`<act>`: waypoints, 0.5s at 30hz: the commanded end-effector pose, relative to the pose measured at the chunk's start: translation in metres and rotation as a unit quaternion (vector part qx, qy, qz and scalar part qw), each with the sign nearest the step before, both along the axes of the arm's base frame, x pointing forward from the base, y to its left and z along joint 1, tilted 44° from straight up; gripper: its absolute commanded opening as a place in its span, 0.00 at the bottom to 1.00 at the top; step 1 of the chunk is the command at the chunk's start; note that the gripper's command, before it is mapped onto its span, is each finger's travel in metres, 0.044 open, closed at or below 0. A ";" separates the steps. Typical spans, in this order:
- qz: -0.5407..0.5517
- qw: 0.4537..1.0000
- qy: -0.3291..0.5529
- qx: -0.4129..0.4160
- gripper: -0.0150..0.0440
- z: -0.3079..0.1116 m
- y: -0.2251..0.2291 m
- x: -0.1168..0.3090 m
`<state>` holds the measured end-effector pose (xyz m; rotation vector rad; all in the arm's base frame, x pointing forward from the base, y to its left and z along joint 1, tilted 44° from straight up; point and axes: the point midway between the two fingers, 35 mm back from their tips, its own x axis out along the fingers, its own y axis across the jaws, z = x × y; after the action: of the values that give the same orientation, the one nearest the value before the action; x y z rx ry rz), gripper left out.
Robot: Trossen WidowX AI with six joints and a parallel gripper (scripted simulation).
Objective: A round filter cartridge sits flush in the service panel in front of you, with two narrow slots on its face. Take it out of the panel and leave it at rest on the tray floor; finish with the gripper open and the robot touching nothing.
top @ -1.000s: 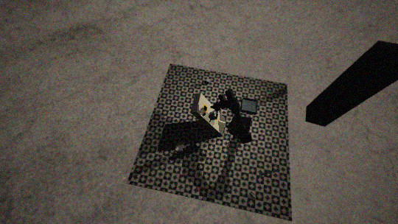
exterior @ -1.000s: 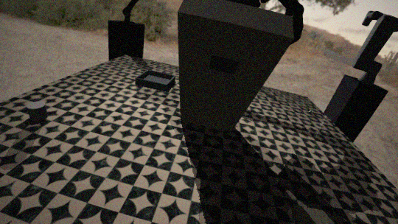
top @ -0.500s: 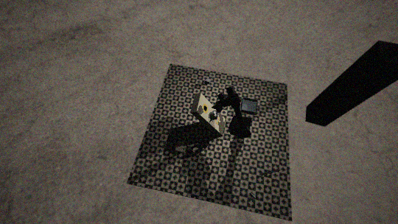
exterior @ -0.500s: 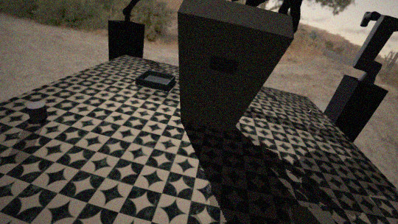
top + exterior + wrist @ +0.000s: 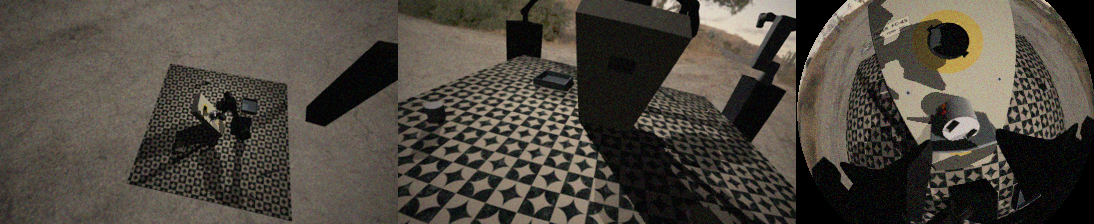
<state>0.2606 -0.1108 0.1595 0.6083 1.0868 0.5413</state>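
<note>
The service panel [image 5: 200, 100] [image 5: 619, 92] [image 5: 993, 95] stands tilted, with a yellow ring around a dark round hole [image 5: 947, 41] on its face. The filter cartridge [image 5: 962, 125], a grey cylinder with a pale slotted face, is out of that hole. It is lower down in front of the panel, its slotted face towards the wrist camera; what bears it is unclear. My gripper [image 5: 964, 139] [image 5: 217, 115] is open, its dark fingertips at either side of the cartridge's near end, with gaps showing. The tray [image 5: 249, 107] [image 5: 554, 85] shows nothing on its floor.
A grey ledge-like part with a yellow strip [image 5: 961, 153] is at the panel's lower edge. A dark cup-like object [image 5: 435, 113] stands on the patterned table, away from the panel. Dark block-shaped stands [image 5: 524, 38] are beyond the table's edges.
</note>
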 end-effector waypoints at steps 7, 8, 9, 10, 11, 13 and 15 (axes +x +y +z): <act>0.007 1.000 0.000 -0.005 0.77 -0.010 0.011 0.005; 0.007 1.000 0.000 -0.005 0.77 -0.011 0.012 0.005; 0.007 1.000 0.000 -0.005 0.77 -0.012 0.013 0.006; 0.007 1.000 -0.001 -0.005 0.77 -0.013 0.014 0.006; 0.007 1.000 -0.001 -0.005 0.77 -0.014 0.015 0.007; 0.007 1.000 -0.001 -0.005 0.77 -0.017 0.018 0.008; 0.007 1.000 -0.001 -0.005 0.77 -0.019 0.020 0.009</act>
<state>0.2681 -0.0952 0.1427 0.5879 1.0966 0.5452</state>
